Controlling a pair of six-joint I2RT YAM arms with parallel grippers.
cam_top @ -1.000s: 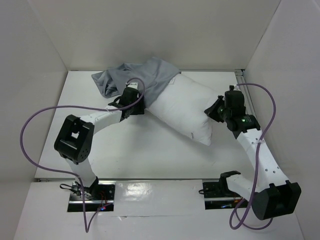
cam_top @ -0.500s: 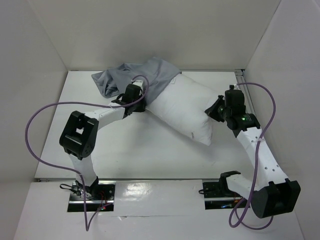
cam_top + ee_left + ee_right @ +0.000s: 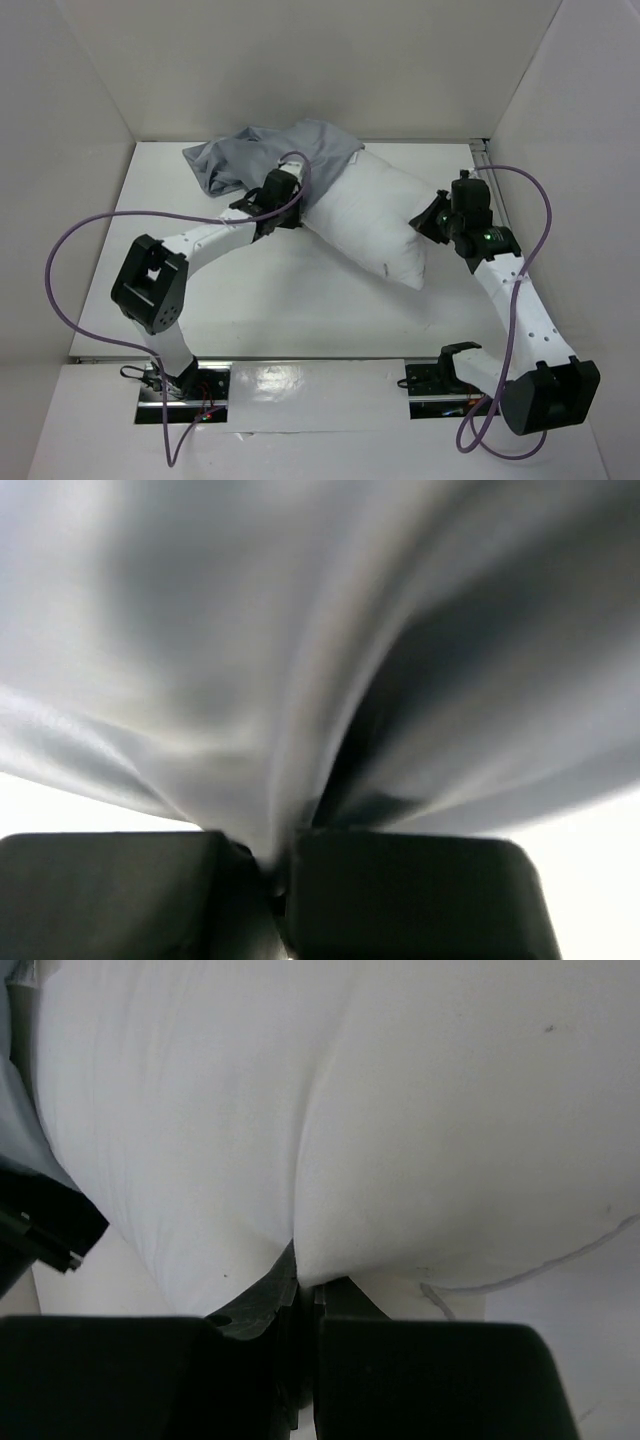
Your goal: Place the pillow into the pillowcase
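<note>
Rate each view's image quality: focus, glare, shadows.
Top external: sharp and evenly lit, with glare on the glossy strip at the near edge. Left wrist: the pillowcase fills the frame, blurred throughout, one fold in deep shadow. Right wrist: the pillow is fairly sharp and brightly lit; the fingers are underexposed.

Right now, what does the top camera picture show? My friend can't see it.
On a white table, the left gripper pinches the blue-grey pillowcase and the right gripper pinches the white pillow, whose far end sits under the pillowcase.
</note>
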